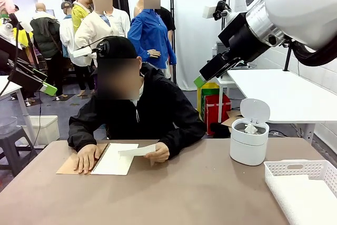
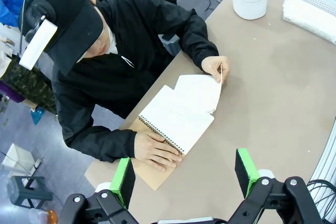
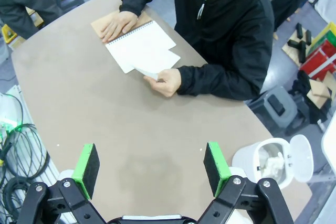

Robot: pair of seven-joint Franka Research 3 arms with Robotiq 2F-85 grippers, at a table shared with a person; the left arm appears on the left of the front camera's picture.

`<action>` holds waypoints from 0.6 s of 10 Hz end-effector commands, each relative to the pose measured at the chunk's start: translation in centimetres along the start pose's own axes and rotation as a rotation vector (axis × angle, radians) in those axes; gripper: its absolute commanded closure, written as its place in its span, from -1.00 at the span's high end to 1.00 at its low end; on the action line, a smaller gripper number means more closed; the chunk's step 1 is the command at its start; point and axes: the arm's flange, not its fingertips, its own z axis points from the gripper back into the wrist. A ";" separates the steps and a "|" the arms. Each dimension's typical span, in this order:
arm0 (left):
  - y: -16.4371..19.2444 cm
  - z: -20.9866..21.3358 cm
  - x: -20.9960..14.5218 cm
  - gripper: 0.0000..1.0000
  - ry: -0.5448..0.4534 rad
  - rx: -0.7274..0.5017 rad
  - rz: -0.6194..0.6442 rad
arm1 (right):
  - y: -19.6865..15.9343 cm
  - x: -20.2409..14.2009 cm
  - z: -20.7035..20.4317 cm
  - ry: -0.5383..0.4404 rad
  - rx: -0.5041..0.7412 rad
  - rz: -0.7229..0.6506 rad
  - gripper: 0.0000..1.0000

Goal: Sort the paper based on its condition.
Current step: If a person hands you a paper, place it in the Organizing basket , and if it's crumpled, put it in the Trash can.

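The left tool (image 2: 185, 174) and right tool (image 3: 151, 164) hang above the worktop (image 1: 200, 188), jaws apart, empty; a smooth sheet (image 1: 138, 151) is in the person's hand (image 1: 158, 154) over the notebook (image 1: 113, 165); risk: a thin sheet may slip or crease in a handover, then pass for bin (image 1: 247, 151) paper rather than basket (image 1: 295, 168) paper.

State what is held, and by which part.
The left gripper and right gripper hold nothing; the person's hand pinches a paper sheet by its edge.
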 end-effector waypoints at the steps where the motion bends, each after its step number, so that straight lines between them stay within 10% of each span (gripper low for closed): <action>1: 0.0 0.1 0.0 1.00 -0.001 0.007 0.005 | 0.0 0.0 -0.1 0.001 0.001 0.001 1.00; 6: 0.0 0.1 0.0 1.00 -0.001 0.007 0.005 | 0.0 0.0 -0.1 0.001 0.001 0.001 1.00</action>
